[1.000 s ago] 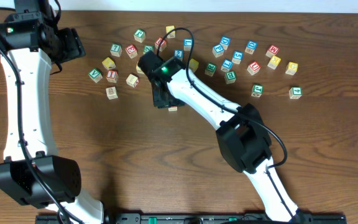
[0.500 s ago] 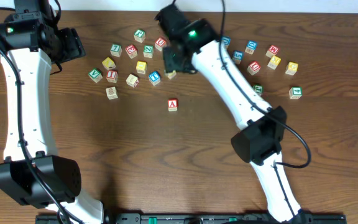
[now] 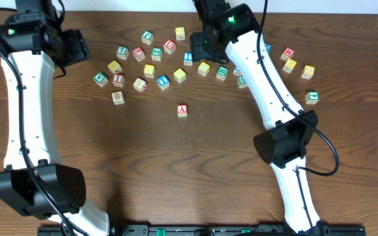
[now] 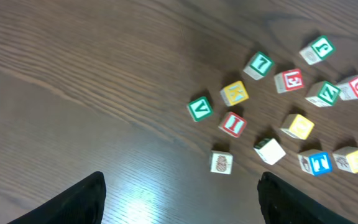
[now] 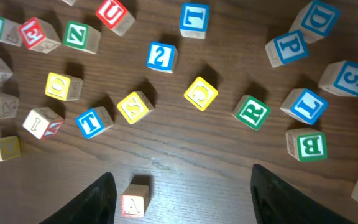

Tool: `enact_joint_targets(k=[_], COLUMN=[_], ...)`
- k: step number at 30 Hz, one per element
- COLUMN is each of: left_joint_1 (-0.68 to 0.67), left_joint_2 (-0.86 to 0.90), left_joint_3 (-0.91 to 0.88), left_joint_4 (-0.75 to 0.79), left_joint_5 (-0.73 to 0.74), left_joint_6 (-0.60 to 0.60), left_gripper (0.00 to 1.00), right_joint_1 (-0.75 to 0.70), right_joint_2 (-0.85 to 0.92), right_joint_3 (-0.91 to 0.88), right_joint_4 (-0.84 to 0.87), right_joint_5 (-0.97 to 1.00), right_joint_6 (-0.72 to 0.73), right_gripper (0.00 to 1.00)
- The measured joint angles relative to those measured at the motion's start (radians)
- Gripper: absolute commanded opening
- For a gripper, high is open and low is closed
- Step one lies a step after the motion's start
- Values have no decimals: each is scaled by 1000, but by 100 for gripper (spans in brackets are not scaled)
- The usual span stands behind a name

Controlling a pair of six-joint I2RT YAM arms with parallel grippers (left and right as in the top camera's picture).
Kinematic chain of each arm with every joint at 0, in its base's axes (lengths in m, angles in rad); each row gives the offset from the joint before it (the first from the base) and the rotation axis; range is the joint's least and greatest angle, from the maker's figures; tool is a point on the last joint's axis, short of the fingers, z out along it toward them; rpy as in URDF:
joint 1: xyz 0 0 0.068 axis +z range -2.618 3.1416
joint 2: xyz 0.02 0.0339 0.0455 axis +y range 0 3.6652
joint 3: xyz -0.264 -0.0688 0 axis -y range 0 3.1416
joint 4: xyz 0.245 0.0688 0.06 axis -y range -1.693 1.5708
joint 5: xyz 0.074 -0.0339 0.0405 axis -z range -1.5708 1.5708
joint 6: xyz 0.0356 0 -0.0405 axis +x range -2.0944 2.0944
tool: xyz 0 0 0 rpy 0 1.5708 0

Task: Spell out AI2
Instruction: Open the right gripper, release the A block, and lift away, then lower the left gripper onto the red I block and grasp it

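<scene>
With the red A cube lying alone nearer, the right gripper hangs spread and empty above the far cluster, and should probably drop squarely astride the blue 2 cube, fingers in the gaps beside it, while the red I cube sits at the cluster's left.

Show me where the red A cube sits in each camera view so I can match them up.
Overhead: the red A cube stands alone on bare wood, near the picture's centre.
Left wrist: not in it.
Right wrist: the red A cube is at the bottom edge, left of centre.
Shared landmark: the blue T cube shows in all three views.
</scene>
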Motion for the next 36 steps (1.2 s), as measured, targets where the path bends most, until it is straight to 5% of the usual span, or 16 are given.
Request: enact_joint_targets(k=[22, 36], left_joint_1=[-126, -127], left_joint_2=[13, 307], left_joint_3=[-11, -38], left_joint_4=[44, 144], left_joint_5=[25, 82], left_joint_6=[12, 143], left_gripper=[77, 66], right_joint_1=[-63, -63], right_joint_2=[0, 0], right_joint_3=[0, 0], right_joint_4=[-29, -69], right_joint_5=[-53, -56], right_joint_6=[-3, -26], right_gripper=[70, 72])
